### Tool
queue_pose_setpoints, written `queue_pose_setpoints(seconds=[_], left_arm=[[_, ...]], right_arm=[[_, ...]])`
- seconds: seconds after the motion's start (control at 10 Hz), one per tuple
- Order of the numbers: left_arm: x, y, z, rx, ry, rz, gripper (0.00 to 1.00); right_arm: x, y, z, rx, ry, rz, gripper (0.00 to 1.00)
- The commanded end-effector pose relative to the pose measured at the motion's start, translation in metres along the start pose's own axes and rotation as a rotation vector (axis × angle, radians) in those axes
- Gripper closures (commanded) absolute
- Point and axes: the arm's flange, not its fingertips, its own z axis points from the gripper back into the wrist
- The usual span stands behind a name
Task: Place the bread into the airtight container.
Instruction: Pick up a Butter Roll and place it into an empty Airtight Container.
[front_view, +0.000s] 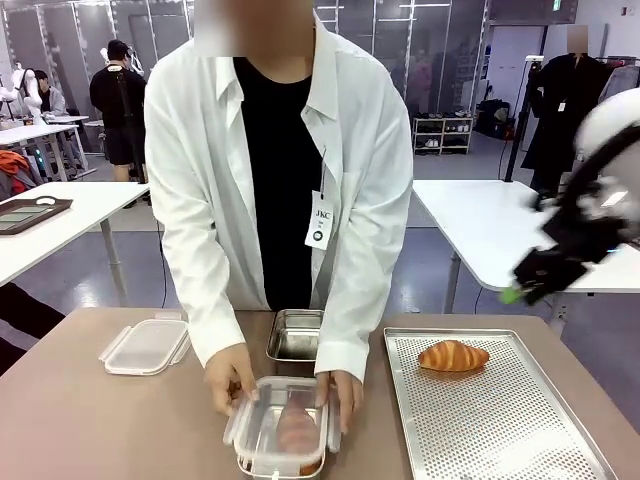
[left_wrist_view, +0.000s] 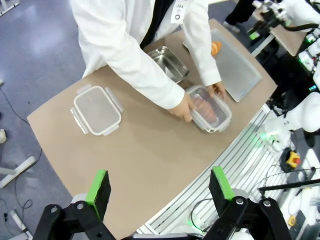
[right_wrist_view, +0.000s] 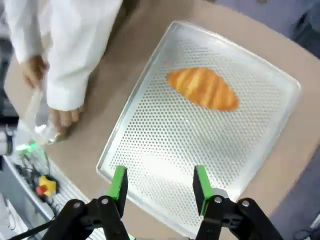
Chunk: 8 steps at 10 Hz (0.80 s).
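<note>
Right gripper (right_wrist_view: 159, 175): fingers apart, nothing between the green pads, poised high over the near edge of the perforated tray (right_wrist_view: 150, 145). Left gripper (left_wrist_view: 159, 175): likewise spread and empty, held well above the tabletop (left_wrist_view: 150, 150), clear of all objects.

Bread (right_wrist_view: 202, 88): one golden roll, lying alone on the tray's far half, ahead of the right gripper and well apart from it, long axis slantwise to the line between the fingers.

Airtight container (front_view: 280, 425): at the tabletop's near edge, left of the tray, a second bread visible through its clear wall, lid on top, both of the person's hands (front_view: 230, 375) pressed against its sides. Steel pan (front_view: 295, 335) just behind it; a loose lid (front_view: 145, 346) farther left.

Step in hand, by judgement: right arm drawing back from the tray, no grasp of the roll begun. Next move: right gripper farther away from the tray, the roll left lying there. Open receptacle for it: only the steel pan, the airtight container's lid in place.
</note>
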Motion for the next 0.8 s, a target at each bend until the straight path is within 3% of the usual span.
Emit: queue_pose_setpoints(seconds=[0.0, 0.3, 0.7], left_arm=[[0.0, -0.001, 0.001, -0.007, 0.002, -0.019, 0.0], [0.0, -0.001, 0.001, -0.007, 0.002, -0.019, 0.0], [0.0, -0.001, 0.001, -0.007, 0.002, -0.019, 0.0]], right_arm=[[-0.078, -0.028, 0.056, 0.02, -0.152, -0.074, 0.33], [-0.147, -0.045, 0.083, 0.016, -0.251, -0.16, 0.33], [-0.145, -0.05, 0.095, 0.025, -0.246, -0.176, 0.33]])
